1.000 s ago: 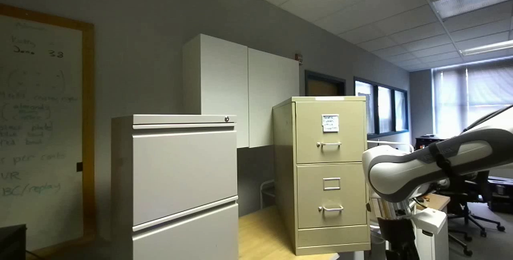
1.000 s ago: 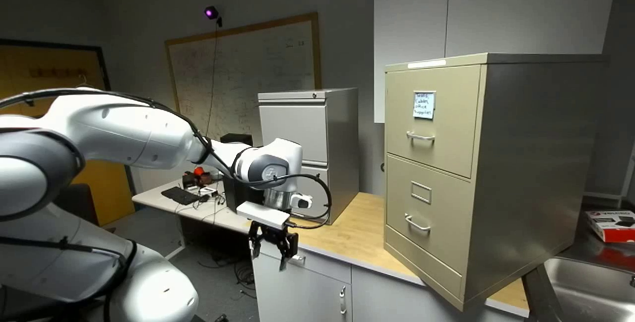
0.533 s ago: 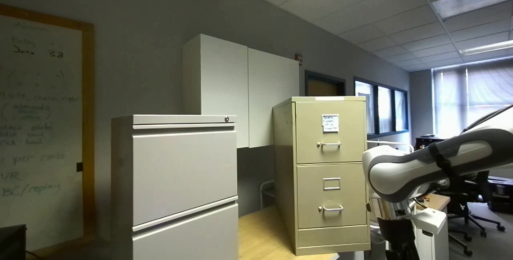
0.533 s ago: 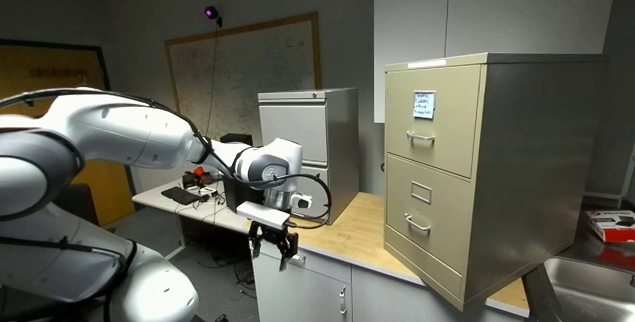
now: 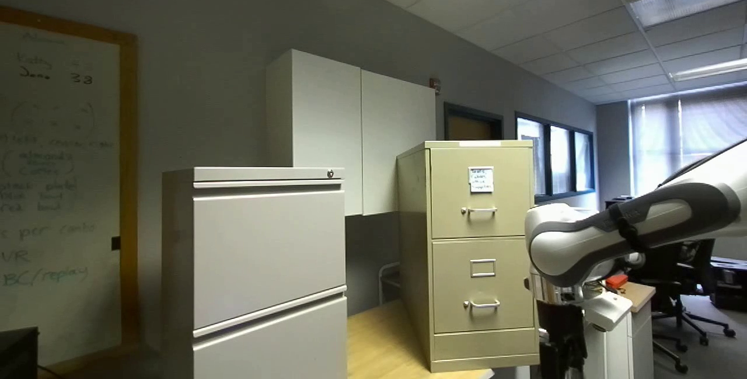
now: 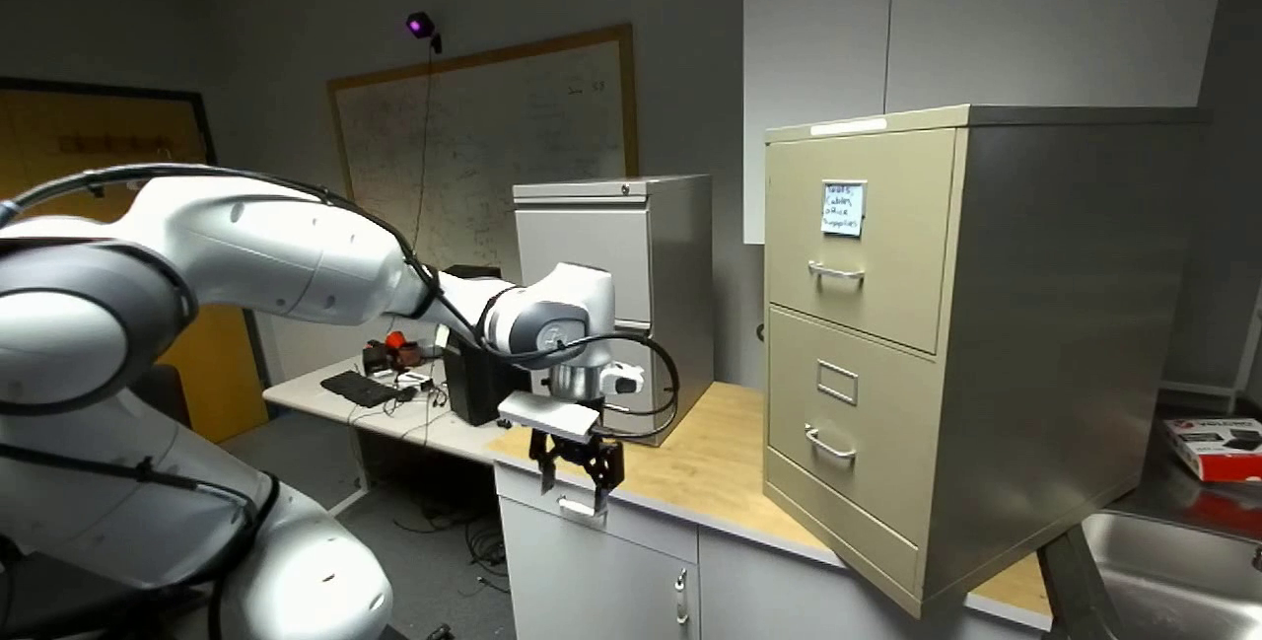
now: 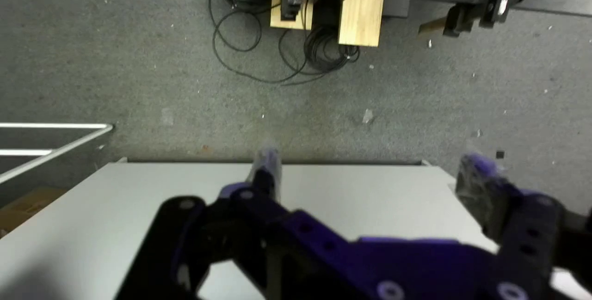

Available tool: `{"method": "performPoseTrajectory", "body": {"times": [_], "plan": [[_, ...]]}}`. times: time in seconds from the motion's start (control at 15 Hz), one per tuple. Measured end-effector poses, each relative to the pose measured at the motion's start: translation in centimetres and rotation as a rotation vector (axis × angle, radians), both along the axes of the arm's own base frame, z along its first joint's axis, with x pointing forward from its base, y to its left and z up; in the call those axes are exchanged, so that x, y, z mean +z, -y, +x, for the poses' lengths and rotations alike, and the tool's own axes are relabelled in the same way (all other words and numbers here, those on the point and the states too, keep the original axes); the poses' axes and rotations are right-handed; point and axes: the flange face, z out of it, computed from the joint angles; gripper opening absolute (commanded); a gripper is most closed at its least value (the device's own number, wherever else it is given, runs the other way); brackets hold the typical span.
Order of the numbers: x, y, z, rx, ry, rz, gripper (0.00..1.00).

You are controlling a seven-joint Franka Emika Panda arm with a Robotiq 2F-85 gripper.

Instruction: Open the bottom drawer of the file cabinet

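Observation:
The tall beige file cabinet (image 5: 413, 262) stands on a wooden counter and shows in both exterior views (image 6: 1060, 324). Its bottom drawer (image 5: 450, 285) is shut, with a silver handle (image 5: 482, 304) and an empty label holder; it is also shut in an exterior view (image 6: 887, 413), handle (image 6: 830, 445) jutting out. The top drawer (image 6: 887, 226) with the white label is shut too. My gripper (image 6: 574, 499) points down, open and empty, in front of the counter and well apart from the cabinet. In the wrist view the fingers (image 7: 374, 159) are wide apart with nothing between them.
A pale grey lateral cabinet (image 5: 268, 250) stands on the counter (image 6: 705, 443) beside the beige one. The counter's own drawer handle (image 6: 580, 507) is behind my fingers. A sink (image 6: 1173, 571) and red box (image 6: 1218, 448) lie right. The wrist view shows floor, cables (image 7: 328, 55) and a white panel (image 7: 351, 198).
Over the last half second the arm and gripper have moved, leftward in an exterior view, rightward and slightly up in an exterior view, toward the cabinets. The drawers have not moved.

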Motion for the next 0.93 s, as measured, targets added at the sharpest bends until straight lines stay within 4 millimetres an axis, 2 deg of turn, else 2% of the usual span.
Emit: {"method": "performPoseTrajectory", "body": {"times": [0.2,0.47,0.73,0.93], "plan": [[1.0,2.4,3.4,-0.046,0.110,-0.013,1.00],[1.3,6.5,8.2,-0.116,0.214,0.025,1.00],[0.3,11.3,12.7,-0.169,0.305,0.155,1.00],[-1.2,15.0,14.6,-0.203,0.391,0.274,1.00]]}}
